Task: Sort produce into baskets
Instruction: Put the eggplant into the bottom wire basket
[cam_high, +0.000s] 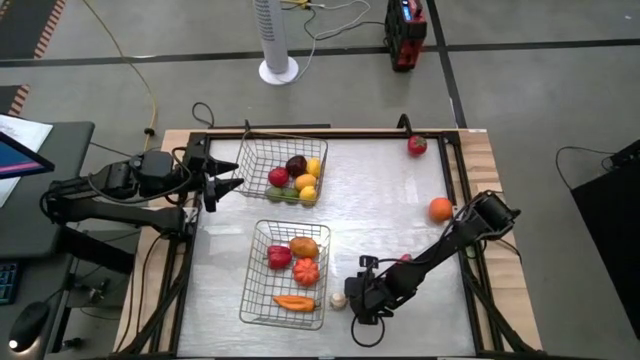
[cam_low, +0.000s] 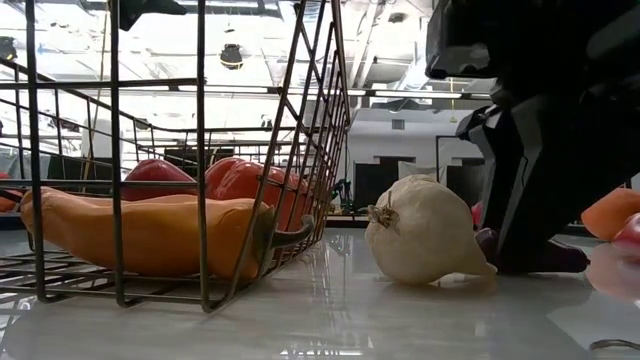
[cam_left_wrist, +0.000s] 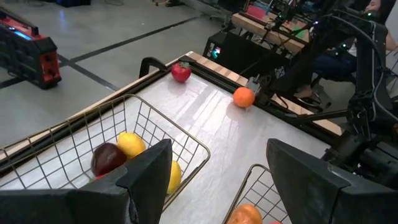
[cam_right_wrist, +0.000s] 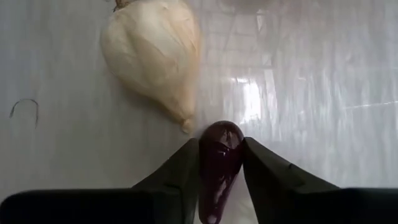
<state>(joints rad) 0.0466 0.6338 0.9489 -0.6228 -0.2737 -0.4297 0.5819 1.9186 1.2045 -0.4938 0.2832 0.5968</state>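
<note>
Right end effector (cam_high: 362, 300) sits low in the lower middle of the high view, just right of a pale garlic bulb (cam_high: 339, 299) on the worktop (cam_high: 380, 200). Left of the garlic, the near basket (cam_high: 250, 300) holds a red pepper (cam_high: 279, 256), an orange piece (cam_high: 303, 246), a red tomato (cam_high: 306, 271) and an orange pepper (cam_high: 295, 302). At upper left, the far basket (cam_high: 250, 165) holds a dark plum (cam_high: 296, 165), a red fruit (cam_high: 278, 178), lemons (cam_high: 314, 168) and green pieces (cam_high: 282, 194). Left end effector (cam_high: 232, 176) hangs beside that basket with its fingers spread wide and nothing between them. A red fruit (cam_high: 417, 145) lies in the upper right corner, and an orange (cam_high: 441, 208) lies lower by the right edge.

Low view: the orange pepper (cam_low: 150, 232) lies inside the basket (cam_low: 200, 150) at left; the garlic (cam_low: 425, 230) rests on the worktop at centre, with the dark right end effector (cam_low: 530, 255) just to its right.

Left wrist view: the far basket (cam_left_wrist: 186, 140) with plum (cam_left_wrist: 107, 158) and lemon (cam_left_wrist: 132, 144) lies at left, beyond the left finger; the red fruit (cam_left_wrist: 181, 72) and orange (cam_left_wrist: 244, 97) lie toward the upper middle.

Right wrist view: both fingers (cam_right_wrist: 180, 168) are pressed against a small dark purple piece (cam_right_wrist: 219, 155) at lower centre, gripping it, with the garlic (cam_right_wrist: 152, 53) just beyond its tip at upper left.
</note>
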